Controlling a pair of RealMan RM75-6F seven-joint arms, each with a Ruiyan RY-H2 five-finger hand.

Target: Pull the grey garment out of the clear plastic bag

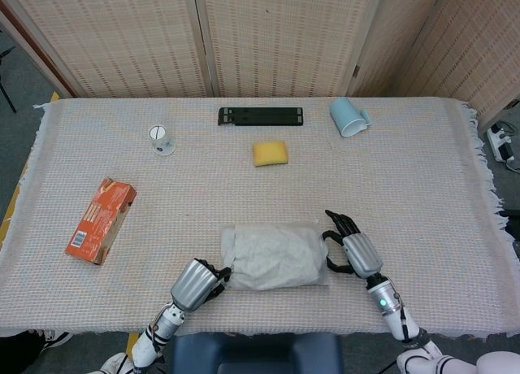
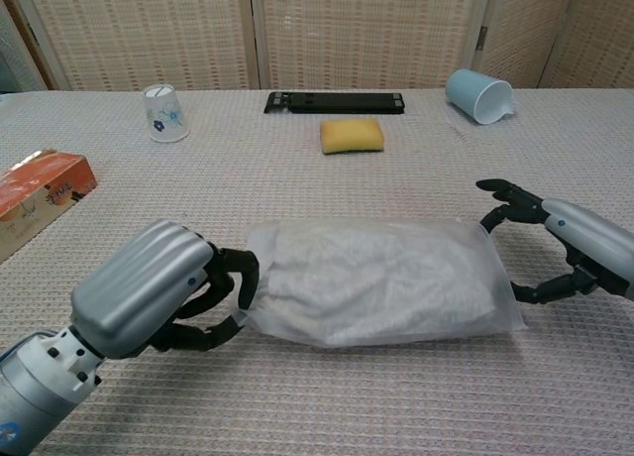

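Grey garment (image 1: 275, 252) lies inside the clear plastic bag (image 1: 236, 245) near the table's front edge, midway between the 2 hands. From the head view, the left hand (image 1: 196, 284) has its fingers curled at the bag's left end, touching it; whether they pinch the film or only press against it I cannot tell from above. The right hand (image 1: 351, 249) sits just beside the bag's right end, fingers spread, holding nothing. An orange box (image 1: 101, 219), a paper cup (image 1: 162, 140), a yellow sponge (image 1: 270, 153), a black bar (image 1: 260, 115) and a blue mug (image 1: 348, 117) lie well apart from the work.

In the chest view, the left hand (image 2: 158, 295) wraps dark fingers (image 2: 241, 278) around the bag's left edge, apparently gripping film there. The right hand (image 2: 570, 246) brackets the right corner, fingers apart above and below it, not closed.

Risks, as I judge them: if the right hand closes on slick film alone, the bag could slide out. If either hand catches garment and film together, pulling would drag the whole bundle or stretch and tear the plastic. Which end is open is unclear, so a pull could be against a sealed end.
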